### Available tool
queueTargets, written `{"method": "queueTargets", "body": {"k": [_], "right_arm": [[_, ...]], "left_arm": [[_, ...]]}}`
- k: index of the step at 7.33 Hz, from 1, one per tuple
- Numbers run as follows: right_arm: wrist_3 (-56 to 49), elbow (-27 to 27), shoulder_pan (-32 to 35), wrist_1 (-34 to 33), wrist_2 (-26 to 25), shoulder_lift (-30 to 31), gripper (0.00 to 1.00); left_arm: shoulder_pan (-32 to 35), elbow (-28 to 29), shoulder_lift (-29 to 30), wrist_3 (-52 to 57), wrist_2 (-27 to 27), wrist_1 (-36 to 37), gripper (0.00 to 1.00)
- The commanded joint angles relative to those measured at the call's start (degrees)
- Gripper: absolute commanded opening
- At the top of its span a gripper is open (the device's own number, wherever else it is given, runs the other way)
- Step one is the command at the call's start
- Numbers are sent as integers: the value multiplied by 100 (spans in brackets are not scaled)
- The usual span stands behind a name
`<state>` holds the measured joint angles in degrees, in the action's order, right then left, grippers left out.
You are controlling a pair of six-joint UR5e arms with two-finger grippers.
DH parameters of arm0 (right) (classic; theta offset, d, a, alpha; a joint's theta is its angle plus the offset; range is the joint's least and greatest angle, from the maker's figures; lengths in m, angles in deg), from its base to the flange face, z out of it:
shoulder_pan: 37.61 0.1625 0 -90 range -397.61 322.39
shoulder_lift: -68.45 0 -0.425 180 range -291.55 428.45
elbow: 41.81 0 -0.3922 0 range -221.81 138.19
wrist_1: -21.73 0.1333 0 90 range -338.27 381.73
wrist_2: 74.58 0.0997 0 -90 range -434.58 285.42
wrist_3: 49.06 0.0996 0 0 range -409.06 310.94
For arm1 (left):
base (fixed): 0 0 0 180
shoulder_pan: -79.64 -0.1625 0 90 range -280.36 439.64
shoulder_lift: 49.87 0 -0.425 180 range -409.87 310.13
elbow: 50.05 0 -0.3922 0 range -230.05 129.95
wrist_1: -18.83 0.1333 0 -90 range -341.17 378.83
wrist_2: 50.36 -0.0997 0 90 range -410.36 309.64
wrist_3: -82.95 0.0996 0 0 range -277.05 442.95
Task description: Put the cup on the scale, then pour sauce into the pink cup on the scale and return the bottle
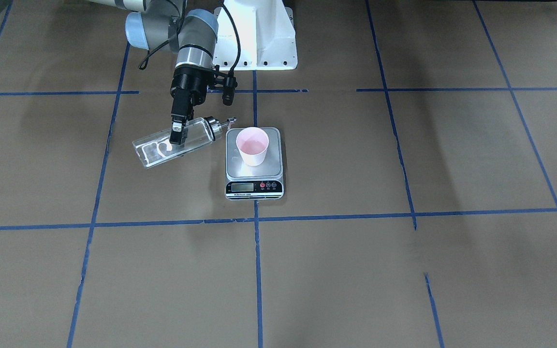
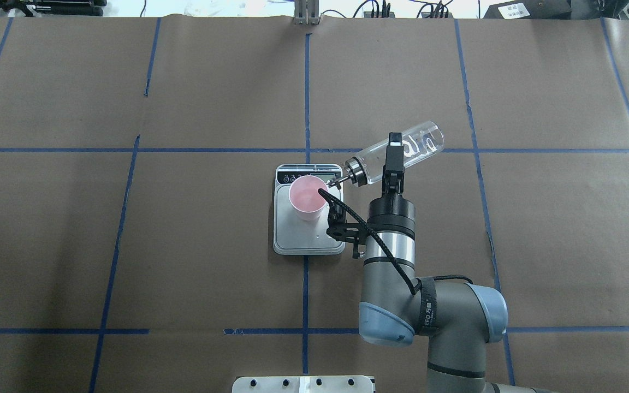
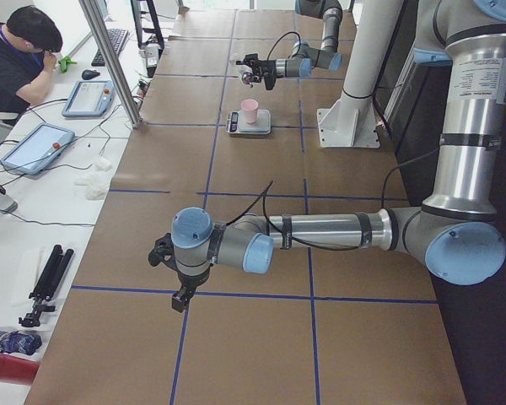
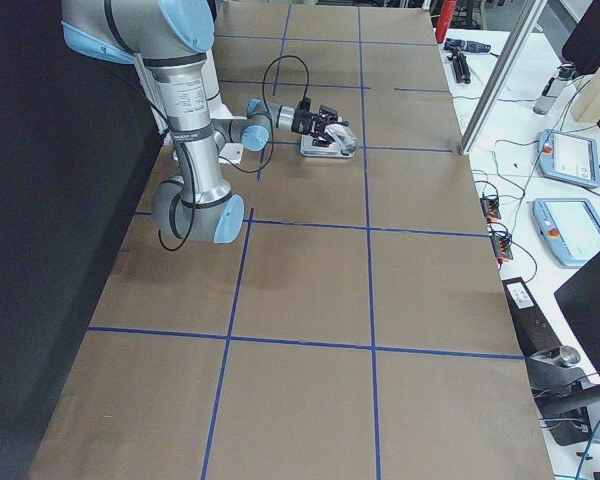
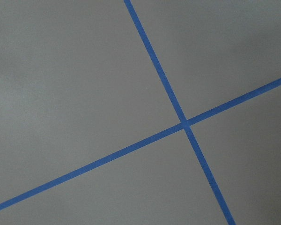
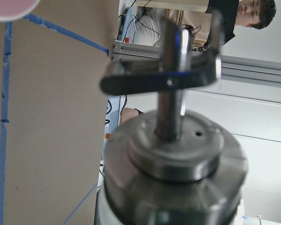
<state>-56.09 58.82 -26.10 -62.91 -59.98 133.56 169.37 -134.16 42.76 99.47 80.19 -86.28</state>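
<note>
The pink cup [image 1: 253, 145] stands upright on the silver scale [image 1: 269, 166], also in the overhead view as cup [image 2: 307, 197] and scale [image 2: 306, 240]. My right gripper [image 1: 178, 134] is shut on the clear glass bottle [image 1: 155, 150] and holds it tilted close to level, with the silver collar and spout toward the cup. From overhead the bottle [image 2: 421, 143] has its spout at the cup's rim. No stream of sauce shows. The right wrist view shows the collar and spout [image 6: 175, 154] close up. My left arm [image 3: 236, 249] hovers far from the scale; its gripper is empty, but I cannot tell whether it is open or closed.
The table is brown paper crossed by blue tape lines [image 1: 256, 270]. The robot's white base [image 1: 259, 34] stands just behind the scale. An operator [image 3: 21, 51] sits at a side desk with tablets beyond the table's edge.
</note>
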Motion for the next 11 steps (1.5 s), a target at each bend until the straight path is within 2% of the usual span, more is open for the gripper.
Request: {"method": "queueTargets", "body": {"k": [1,4,11], "right_arm": [[-358,-25,9,0,-149,-77,0],[-413,-200,9,-9,-220,-182,0],[-352,-201,9,62,-194,-209,0]], "left_arm": [[0,0,0,10,-3,-1,100],[0,0,-9,18,6,-1,100],[9,-17,-9,10,6,-1,100]]}}
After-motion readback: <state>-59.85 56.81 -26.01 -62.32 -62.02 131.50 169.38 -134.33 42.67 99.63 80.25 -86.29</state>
